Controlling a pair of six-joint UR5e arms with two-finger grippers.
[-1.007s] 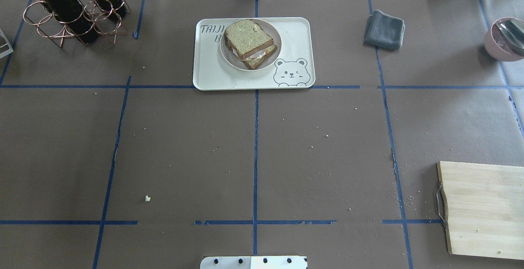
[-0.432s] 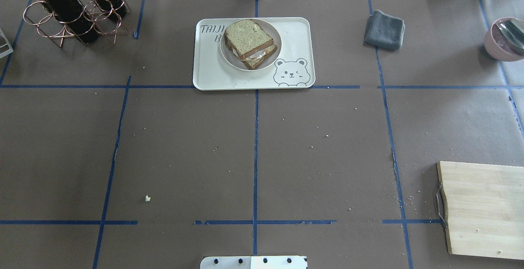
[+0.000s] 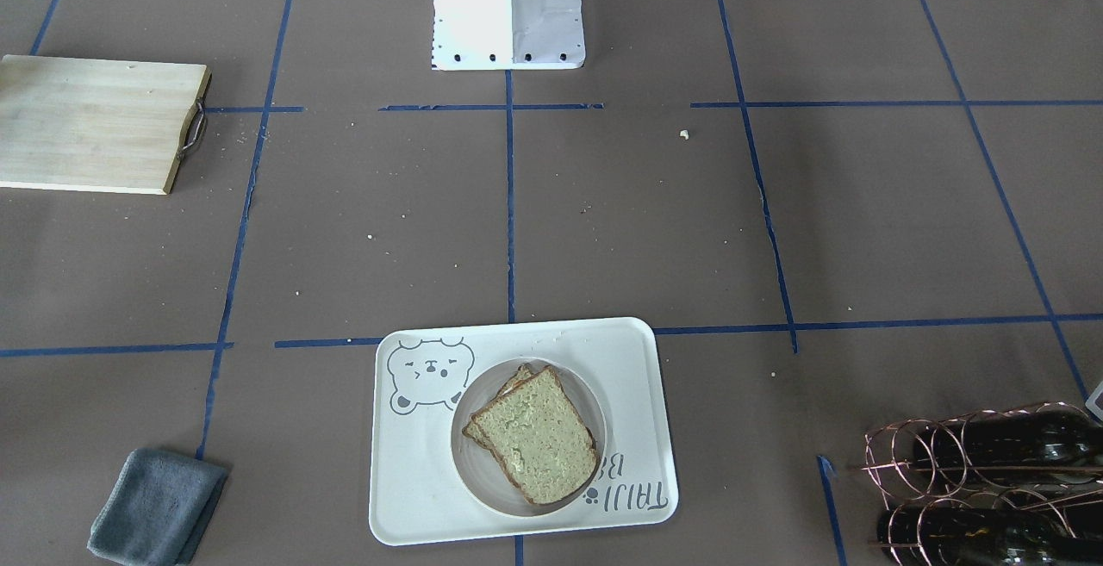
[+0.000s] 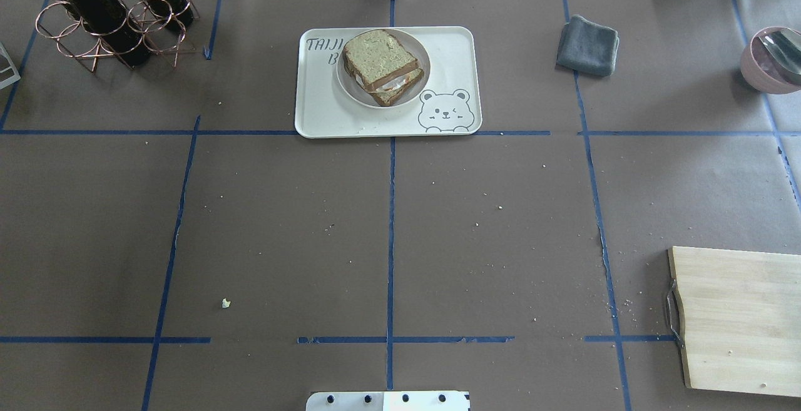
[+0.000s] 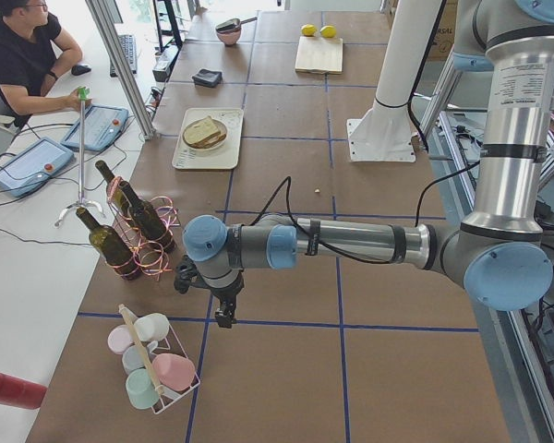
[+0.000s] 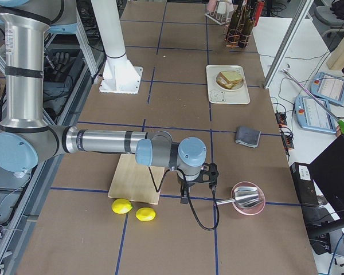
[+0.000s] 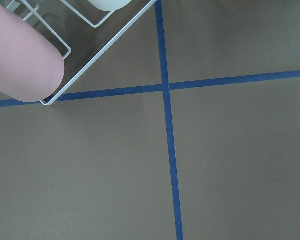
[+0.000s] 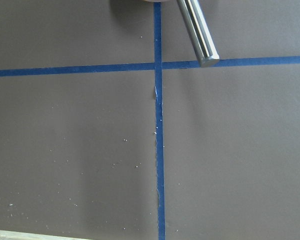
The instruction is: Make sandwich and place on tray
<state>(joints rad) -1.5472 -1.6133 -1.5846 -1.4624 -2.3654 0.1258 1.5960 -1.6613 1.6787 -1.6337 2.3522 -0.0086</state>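
The sandwich (image 4: 382,67) sits assembled on a small round plate (image 4: 427,60) on the tray (image 4: 454,48), so the task looks finished; the left gripper (image 5: 223,312) and right gripper (image 6: 185,197) hang well away, and whether their jaws are apart or together cannot be told.

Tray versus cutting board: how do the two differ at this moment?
The tray is cream-white with a raised rim and a bear print; the cutting board is plain pale wood with a metal handle. The tray carries a plate with the sandwich; the board does not. The tray lies far and central on the table, the board near the robot's right. Both are rectangular and lie flat.
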